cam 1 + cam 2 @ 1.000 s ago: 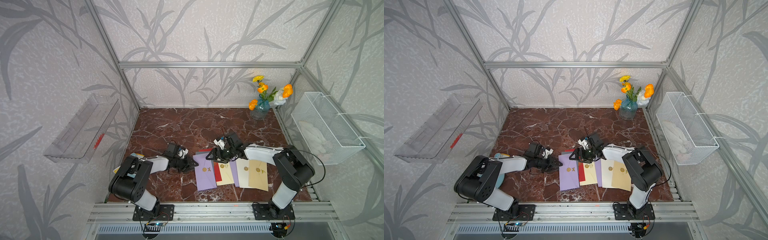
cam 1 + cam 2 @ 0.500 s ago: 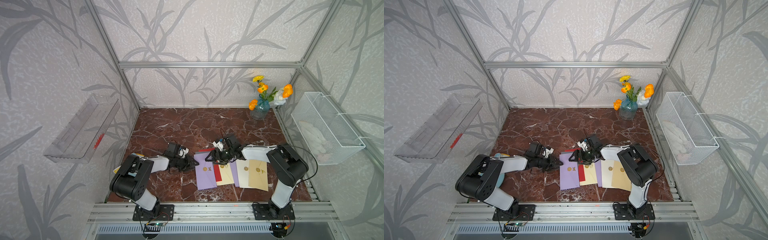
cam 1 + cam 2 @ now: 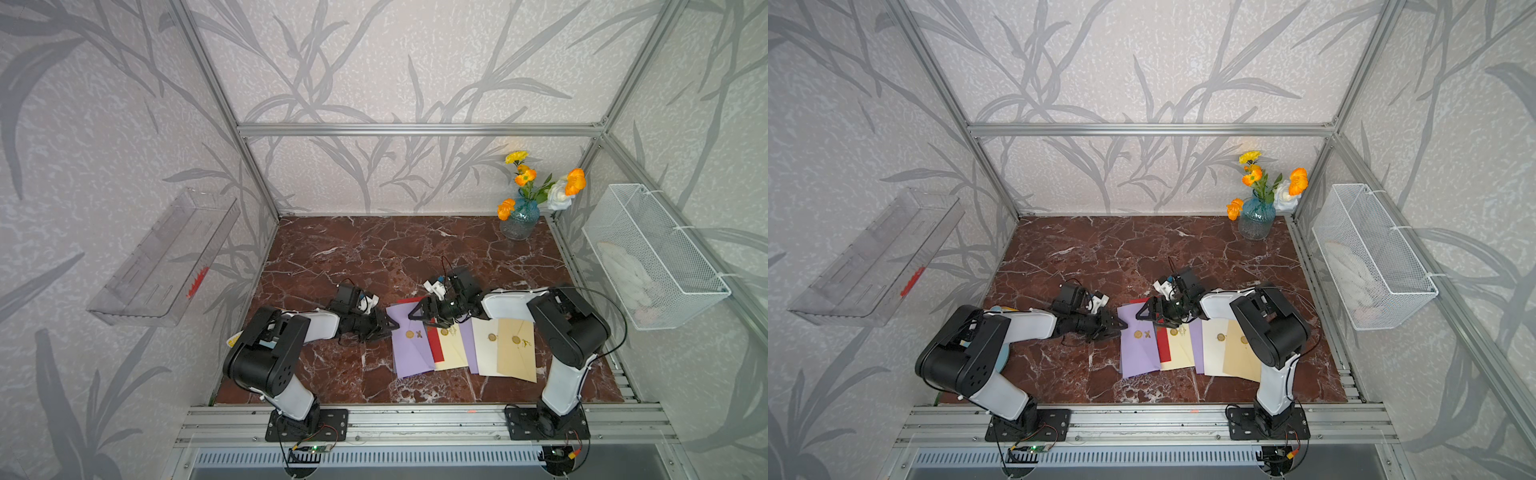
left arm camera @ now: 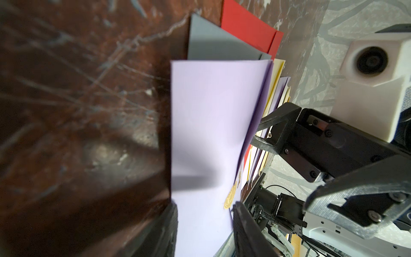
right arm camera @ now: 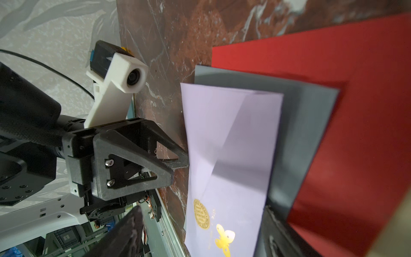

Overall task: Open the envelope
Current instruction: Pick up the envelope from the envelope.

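Showing gold seal (image 5: pixel 201 213), butterfly (image 5: pixel 224 239), lilac envelope (image 5: pixel 229 133) closed; left gripper (image 3: pixel 390 325), right gripper (image 3: pixel 419 318) jaws apart

The lilac envelope (image 3: pixel 409 353) is smooth matt paper with a shiny gold seal (image 3: pixel 409 333). The worktop (image 3: pixel 374 257) looks like glossy veined marble.

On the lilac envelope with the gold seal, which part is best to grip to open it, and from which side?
Probably the flap, at its slanted edge beside the gold seal, approached from the side of the right gripper: it lies flat, seemingly held only at its tip, and the left gripper rests at the opposite edge.
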You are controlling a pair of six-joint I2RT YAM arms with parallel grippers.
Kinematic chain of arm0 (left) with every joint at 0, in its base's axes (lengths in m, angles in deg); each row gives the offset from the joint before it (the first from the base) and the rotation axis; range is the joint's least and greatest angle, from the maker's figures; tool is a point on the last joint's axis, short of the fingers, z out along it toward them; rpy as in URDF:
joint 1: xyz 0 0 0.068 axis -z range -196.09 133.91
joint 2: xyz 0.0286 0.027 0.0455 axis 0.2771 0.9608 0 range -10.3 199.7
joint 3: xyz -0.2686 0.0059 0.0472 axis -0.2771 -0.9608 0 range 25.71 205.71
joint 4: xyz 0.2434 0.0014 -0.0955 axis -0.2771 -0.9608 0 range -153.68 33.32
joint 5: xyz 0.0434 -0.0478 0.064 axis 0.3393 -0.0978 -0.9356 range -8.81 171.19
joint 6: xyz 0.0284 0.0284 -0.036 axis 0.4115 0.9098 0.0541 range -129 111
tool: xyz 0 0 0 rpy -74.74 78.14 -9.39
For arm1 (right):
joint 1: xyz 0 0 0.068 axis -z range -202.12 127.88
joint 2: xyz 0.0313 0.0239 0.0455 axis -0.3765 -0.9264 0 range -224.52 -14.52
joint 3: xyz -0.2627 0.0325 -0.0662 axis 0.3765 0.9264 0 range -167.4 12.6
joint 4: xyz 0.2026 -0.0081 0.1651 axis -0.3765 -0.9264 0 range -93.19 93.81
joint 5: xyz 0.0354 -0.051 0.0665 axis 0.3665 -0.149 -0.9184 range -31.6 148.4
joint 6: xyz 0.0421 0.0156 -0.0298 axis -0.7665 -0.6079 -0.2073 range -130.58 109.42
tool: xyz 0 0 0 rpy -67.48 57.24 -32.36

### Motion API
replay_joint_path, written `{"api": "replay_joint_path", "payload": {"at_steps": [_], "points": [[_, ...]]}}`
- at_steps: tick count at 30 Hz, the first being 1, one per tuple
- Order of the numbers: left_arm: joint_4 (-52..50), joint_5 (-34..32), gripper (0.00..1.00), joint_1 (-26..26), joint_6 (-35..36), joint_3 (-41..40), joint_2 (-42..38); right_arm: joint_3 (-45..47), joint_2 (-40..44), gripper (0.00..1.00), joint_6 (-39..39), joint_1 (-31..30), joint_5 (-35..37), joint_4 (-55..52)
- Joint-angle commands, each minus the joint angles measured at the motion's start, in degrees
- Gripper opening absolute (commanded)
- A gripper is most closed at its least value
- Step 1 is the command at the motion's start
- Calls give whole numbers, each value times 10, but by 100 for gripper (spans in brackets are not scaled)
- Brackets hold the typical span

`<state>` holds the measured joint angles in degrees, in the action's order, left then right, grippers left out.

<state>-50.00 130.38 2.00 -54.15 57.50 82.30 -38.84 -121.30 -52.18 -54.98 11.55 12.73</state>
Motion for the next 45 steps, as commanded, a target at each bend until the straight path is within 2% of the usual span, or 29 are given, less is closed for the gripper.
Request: {"api": "replay_joint_path", "payload": {"at_steps": [1,11,30,35,37,42,45], "points": [[-47,-80,43,13,0,-18,41,8,-13,79,-24,-7,-18,32],[-59,-86,43,14,3,-24,36,6,6,70,-28,-5,-9,42],[-61,-91,43,14,5,-25,42,-4,39,68,-54,-6,-17,79],[-57,-92,43,14,4,-25,44,11,34,66,-95,-6,-33,139],[-55,-92,43,14,3,-26,45,14,32,61,-99,-5,-34,145],[-54,-92,43,14,1,-28,43,17,31,58,-87,-9,-30,131],[-54,-93,43,14,1,-29,38,5,34,45,-38,-15,-13,63]]}}
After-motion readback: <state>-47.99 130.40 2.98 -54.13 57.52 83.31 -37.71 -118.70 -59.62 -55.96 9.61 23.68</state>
